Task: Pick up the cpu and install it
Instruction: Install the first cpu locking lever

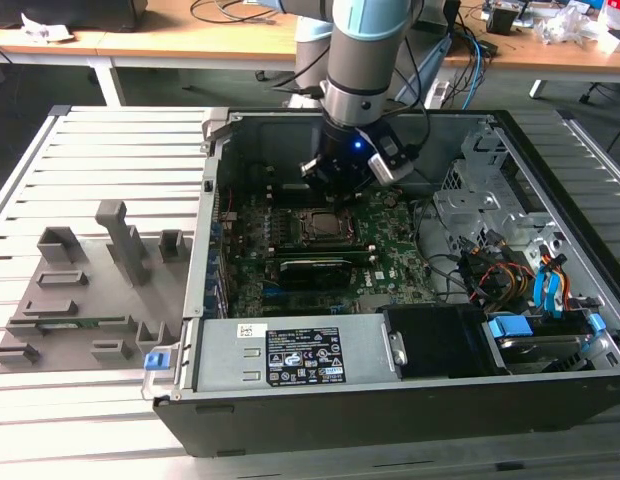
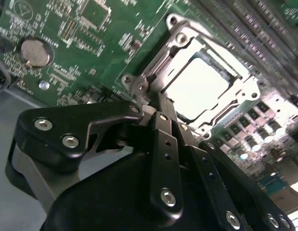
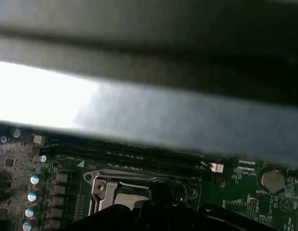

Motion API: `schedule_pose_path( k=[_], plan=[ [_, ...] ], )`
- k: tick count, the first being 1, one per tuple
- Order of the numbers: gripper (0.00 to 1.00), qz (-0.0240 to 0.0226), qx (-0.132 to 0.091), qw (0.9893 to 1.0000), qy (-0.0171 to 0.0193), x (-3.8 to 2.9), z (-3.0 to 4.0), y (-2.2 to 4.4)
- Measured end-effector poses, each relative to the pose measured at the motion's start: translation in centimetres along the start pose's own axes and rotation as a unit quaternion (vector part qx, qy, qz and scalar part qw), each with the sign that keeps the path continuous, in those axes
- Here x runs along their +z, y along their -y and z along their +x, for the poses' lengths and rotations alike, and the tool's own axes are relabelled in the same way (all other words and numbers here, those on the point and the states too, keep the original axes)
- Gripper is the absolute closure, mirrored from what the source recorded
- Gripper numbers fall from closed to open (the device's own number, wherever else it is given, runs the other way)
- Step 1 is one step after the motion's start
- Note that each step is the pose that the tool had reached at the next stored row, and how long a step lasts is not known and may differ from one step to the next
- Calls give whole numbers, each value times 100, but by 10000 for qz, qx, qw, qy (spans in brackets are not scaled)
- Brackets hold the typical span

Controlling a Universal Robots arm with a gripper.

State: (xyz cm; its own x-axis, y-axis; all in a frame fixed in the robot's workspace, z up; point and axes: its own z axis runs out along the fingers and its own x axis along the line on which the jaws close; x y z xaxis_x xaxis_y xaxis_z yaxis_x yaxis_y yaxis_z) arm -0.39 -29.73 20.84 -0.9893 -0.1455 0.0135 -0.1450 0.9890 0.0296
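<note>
We see the end effector [image 2: 156,108], closed and empty, just above the cpu [image 2: 197,86] seated in the motherboard socket [image 2: 180,41].

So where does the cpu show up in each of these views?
Exterior view: the cpu sits in its socket on the green board, just below the gripper.
Second wrist view: bright square inside the metal frame, beyond the gripper.
First wrist view: pale patch in the frame.
Shared landmark: the round coin battery.
</note>
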Motion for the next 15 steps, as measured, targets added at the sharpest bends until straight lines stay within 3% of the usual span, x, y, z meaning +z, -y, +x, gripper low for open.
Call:
schedule_pose_path(
  k=[8, 11, 13, 15],
  plan=[
    [89, 12, 0, 10000, -2, -5, 25, 170],
    [89, 20, 0, 10000, -3, -8, 39, 267],
    [89, 32, -1, 10000, -4, -67, 40, 266],
    [89, 37, 0, 10000, -4, -190, 42, 262]
  ],
)
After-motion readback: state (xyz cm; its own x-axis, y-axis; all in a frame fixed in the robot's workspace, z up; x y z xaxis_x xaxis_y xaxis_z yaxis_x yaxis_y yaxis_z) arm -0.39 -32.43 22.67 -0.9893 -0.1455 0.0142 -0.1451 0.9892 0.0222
